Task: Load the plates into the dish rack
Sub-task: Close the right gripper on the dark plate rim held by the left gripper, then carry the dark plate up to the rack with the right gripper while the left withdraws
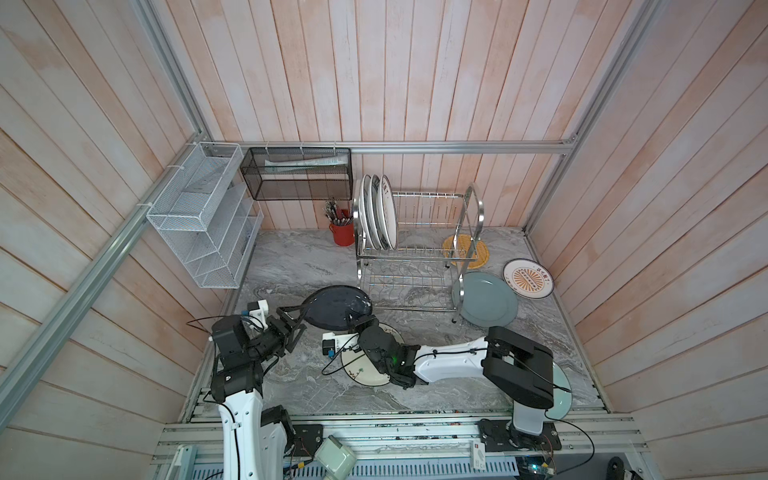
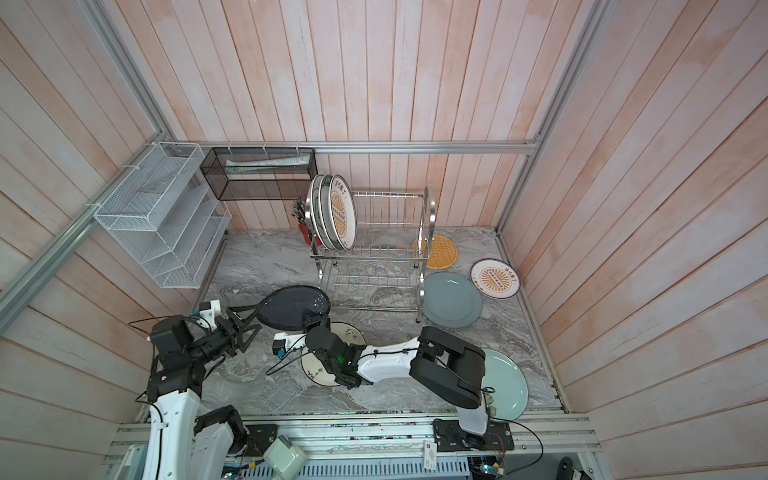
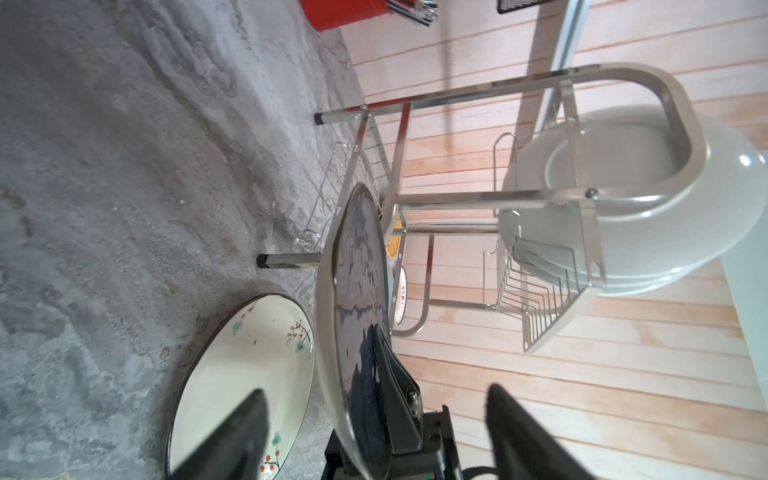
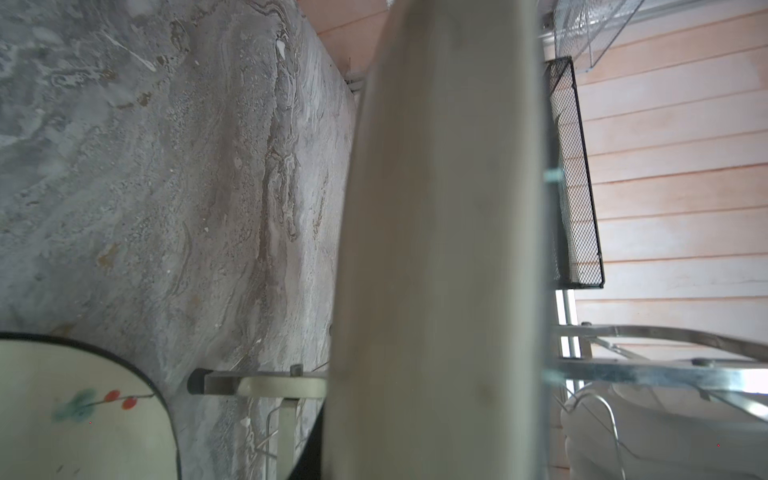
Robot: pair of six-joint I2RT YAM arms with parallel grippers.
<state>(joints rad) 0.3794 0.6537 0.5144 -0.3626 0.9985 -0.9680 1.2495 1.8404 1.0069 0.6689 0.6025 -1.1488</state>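
the left hand (image 1: 301, 318) stands wide open, its fingers either side of the black plate's (image 1: 332, 303) left rim without pinching it. the right hand (image 1: 358, 318) is clamped on that plate's near rim, holding it above the table (image 1: 291, 266), just near-left of the dish rack (image 1: 473, 216). three plates (image 1: 380, 212) stand upright at the left end of the rack's upper tier. a floral plate (image 1: 365, 372) lies flat under the right arm.
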